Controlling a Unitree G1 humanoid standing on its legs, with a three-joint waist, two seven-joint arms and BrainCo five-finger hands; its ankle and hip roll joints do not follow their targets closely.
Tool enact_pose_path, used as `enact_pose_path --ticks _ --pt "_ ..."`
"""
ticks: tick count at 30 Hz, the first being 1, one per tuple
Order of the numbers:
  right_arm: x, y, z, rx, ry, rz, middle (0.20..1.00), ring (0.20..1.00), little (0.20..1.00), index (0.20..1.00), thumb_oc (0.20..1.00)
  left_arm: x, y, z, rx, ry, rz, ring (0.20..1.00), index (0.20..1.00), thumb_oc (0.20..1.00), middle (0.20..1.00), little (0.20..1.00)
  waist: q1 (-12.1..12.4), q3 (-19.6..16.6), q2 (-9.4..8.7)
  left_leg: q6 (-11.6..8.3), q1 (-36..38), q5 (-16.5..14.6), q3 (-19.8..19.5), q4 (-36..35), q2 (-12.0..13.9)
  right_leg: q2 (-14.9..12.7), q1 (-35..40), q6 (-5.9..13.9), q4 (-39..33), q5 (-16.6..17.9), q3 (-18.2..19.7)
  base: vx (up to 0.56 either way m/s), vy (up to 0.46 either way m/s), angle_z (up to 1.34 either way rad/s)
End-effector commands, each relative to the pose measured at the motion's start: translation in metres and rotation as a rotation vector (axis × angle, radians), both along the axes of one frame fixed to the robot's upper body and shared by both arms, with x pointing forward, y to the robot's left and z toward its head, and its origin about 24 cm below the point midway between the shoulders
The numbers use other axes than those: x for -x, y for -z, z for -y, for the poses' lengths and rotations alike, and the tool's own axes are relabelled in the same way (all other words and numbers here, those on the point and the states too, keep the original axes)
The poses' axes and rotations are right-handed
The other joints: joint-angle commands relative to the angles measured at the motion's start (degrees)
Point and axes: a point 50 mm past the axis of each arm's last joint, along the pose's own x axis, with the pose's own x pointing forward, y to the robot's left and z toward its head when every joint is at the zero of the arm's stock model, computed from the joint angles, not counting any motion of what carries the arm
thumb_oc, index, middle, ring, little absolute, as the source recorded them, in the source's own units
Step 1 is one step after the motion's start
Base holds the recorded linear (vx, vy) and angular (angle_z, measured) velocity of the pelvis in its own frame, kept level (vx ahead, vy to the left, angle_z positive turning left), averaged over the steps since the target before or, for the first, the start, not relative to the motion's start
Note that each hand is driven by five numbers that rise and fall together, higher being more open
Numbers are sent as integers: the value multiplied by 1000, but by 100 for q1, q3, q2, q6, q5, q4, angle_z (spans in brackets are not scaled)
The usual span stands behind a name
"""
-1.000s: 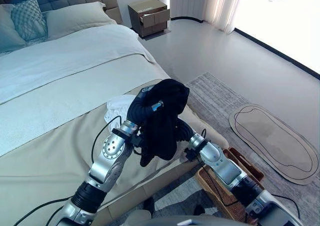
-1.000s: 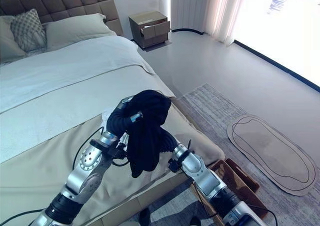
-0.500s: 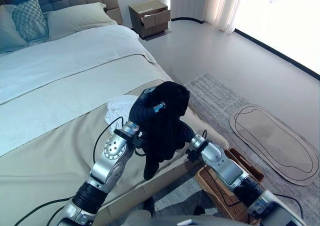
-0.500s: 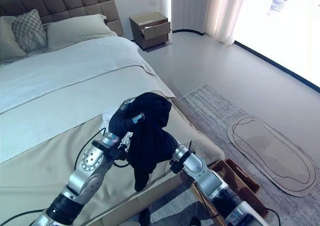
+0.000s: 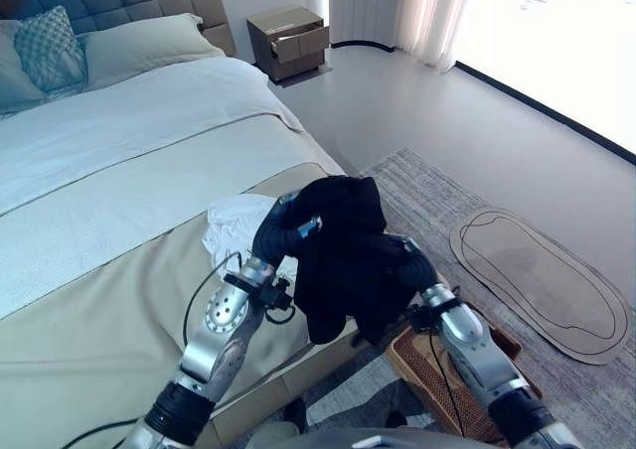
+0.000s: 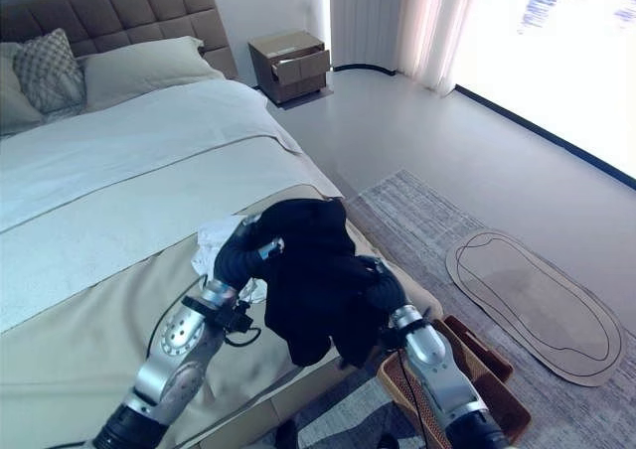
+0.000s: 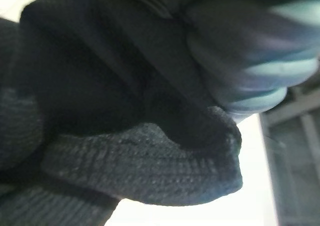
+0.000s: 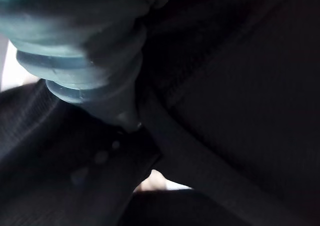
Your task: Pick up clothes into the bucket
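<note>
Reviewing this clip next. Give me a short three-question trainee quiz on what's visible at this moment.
1. True or false: the black garment already lies inside the wicker basket.
2. Which item lies on the bed beside the left hand? A) a white garment B) a red towel C) a shoe
3. Fill in: the basket stands on the floor at the bed's ____ corner, by the grey rug.

Key
1. False. It hangs in the air between the left hand and the right hand, above the bed's edge.
2. A
3. Foot
</note>
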Motion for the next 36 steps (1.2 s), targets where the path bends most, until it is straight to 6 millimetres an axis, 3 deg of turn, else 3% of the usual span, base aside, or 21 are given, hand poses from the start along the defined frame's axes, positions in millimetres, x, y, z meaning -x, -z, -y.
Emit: enact_pose_path --ticks 1,9,10,11,12,22,25,27,28,30,32,36 --pt "-2 -17 23 -219 194 105 200 200 200 200 200 -8 -17 -15 18 -67 120 200 200 200 200 200 -87 -191 -287 182 54 -388 -9 181 -59 -127 -363 96 198 418 151 0 0 0" --pt "1 -27 46 -446 394 183 200 200 200 200 200 -3 2 10 20 71 22 200 200 200 200 200 -192 -184 -293 189 42 -404 44 162 -47 -106 -420 113 199 431 216 -2 -2 -1" --pt "1 -29 48 -465 408 193 200 200 200 200 200 -3 3 13 18 88 12 376 376 376 376 376 -208 -184 -292 191 41 -405 52 161 -45 -103 -430 114 203 430 227 -5 -2 -6" --pt "0 -29 50 -478 424 197 200 200 200 200 200 -3 5 16 18 109 -2 620 620 620 620 620 -222 -186 -292 193 43 -407 58 160 -44 -103 -437 115 207 431 234 1 1 -4" --pt "0 -31 54 -491 448 215 200 200 200 200 200 -3 8 20 15 134 -17 1000 1000 1000 1000 1000 -247 -190 -287 195 43 -408 65 157 -46 -99 -442 117 209 432 244 0 0 0" --pt "3 -63 100 -579 661 428 200 200 200 200 200 -2 13 23 5 207 -50 1000 1000 1000 1000 1000 -357 -229 -272 219 27 -390 105 146 -63 -97 -524 128 245 471 310 -2 6 -5" --pt "11 -88 128 -585 750 579 200 200 200 200 200 2 25 11 5 179 -104 1000 1000 1000 1000 1000 -365 -260 -289 224 47 -406 136 135 -58 -95 -529 140 240 476 327 0 0 0" --pt "11 -88 128 -585 751 579 200 200 200 200 200 2 25 11 6 180 -104 1000 1000 1000 1000 1000 -361 -259 -289 224 48 -407 139 135 -58 -95 -529 140 240 476 329 0 0 0" --pt "16 -99 141 -586 792 648 200 200 200 200 200 4 31 3 -7 155 -124 1000 1000 1000 1000 1000 -360 -271 -299 227 54 -417 139 138 -58 -94 -533 142 243 479 343 0 0 0" --pt "18 -102 144 -586 800 668 200 200 200 200 200 5 32 1 -10 150 -128 1000 1000 1000 1000 1000 -353 -274 -300 228 58 -422 144 137 -58 -92 -535 143 247 478 347 4 3 -6" --pt "27 -116 156 -553 832 744 200 200 200 200 200 7 39 -12 -6 87 -152 1000 1000 1000 1000 1000 -350 -289 -316 230 58 -424 153 135 -58 -91 -531 140 247 479 355 -2 3 -8" --pt "37 -125 167 -504 856 795 200 200 200 200 200 10 45 -27 33 0 -178 1000 1000 1000 1000 1000 -343 -303 -343 230 58 -418 154 127 -58 -77 -532 138 244 480 356 0 0 0"
